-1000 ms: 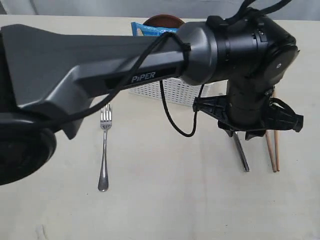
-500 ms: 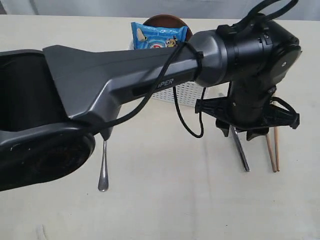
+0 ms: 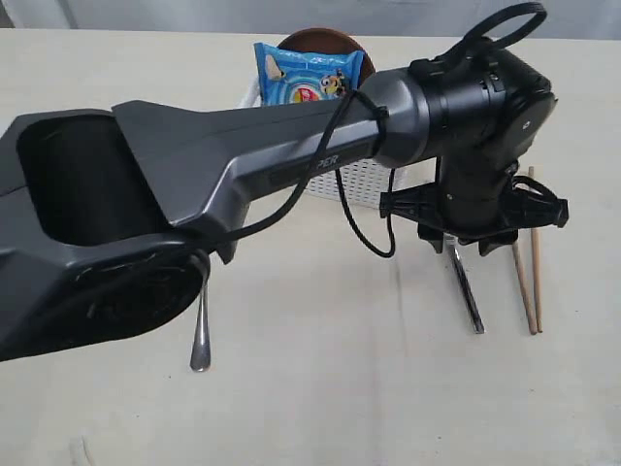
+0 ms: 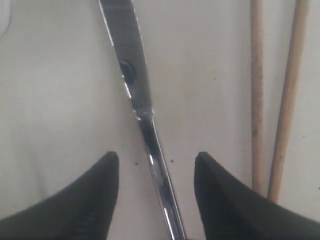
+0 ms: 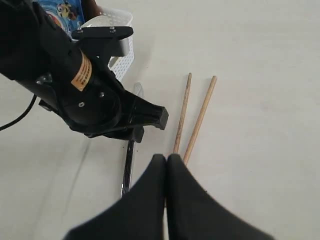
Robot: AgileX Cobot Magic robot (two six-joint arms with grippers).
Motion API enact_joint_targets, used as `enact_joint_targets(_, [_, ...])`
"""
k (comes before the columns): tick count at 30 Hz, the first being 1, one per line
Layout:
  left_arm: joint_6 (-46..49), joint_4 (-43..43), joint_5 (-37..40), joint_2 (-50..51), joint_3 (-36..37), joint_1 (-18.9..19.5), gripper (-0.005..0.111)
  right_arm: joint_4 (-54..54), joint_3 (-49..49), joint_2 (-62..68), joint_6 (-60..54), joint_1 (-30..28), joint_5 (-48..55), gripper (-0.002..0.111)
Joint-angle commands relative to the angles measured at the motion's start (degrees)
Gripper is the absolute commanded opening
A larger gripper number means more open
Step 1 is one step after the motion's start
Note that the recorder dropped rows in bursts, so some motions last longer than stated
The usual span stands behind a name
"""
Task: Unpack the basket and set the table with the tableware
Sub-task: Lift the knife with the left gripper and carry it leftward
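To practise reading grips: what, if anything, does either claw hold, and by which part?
Nothing. Left claw open over the knife; right claw shut empty.

The bench (image 3: 320, 408) was pale beige. The basket (image 3: 364, 180) was white with fine lattice holes. At its twelve o'clock, the snack bag (image 3: 309, 73) was bright blue with cartoon print and the plate (image 3: 315, 39) reddish brown. The knife (image 3: 468, 296) and fork (image 3: 201, 335) shone silver. The chopsticks (image 3: 537, 291) were tan wood. The left arm (image 3: 243, 155) was dark grey.

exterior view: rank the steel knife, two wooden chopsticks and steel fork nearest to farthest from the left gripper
1. Steel knife, directly under the left gripper.
2. Two wooden chopsticks, just beside it on the view's right.
3. Steel fork, far off on the view's left.
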Motion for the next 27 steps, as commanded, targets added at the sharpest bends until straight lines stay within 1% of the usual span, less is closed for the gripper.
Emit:
enact_joint_targets(1, [-0.86, -0.68, 1.86, 2.49, -4.16, 0.1, 0.045, -0.66, 0.24, -0.27, 0.37, 0.34, -0.6, 0.0])
enact_joint_targets(5, [-1.35, -0.68, 4.78, 4.36, -5.7, 0.48, 0.045, -0.66, 0.24, -0.27, 0.37, 0.34, -0.83, 0.0])
enact_joint_targets(10, [-3.13, -0.52, 4.89, 5.55, -5.7, 0.78, 0.045, -0.66, 0.24, -0.27, 0.37, 0.34, -1.07, 0.0])
enact_joint_targets(16, [-3.35, 1.87, 4.89, 5.55, -5.7, 0.78, 0.045, -0.52, 0.24, -0.27, 0.57, 0.38, -1.17, 0.0])
enact_joint_targets(22, [-2.47, 3.34, 4.89, 5.55, -5.7, 1.64, 0.045, -0.44, 0.24, -0.27, 0.57, 0.38, -1.26, 0.0])
enact_joint_targets(27, [-2.85, 3.45, 4.89, 5.55, -5.7, 1.64, 0.045, -0.3, 0.24, -0.27, 0.57, 0.38, -1.26, 0.0])
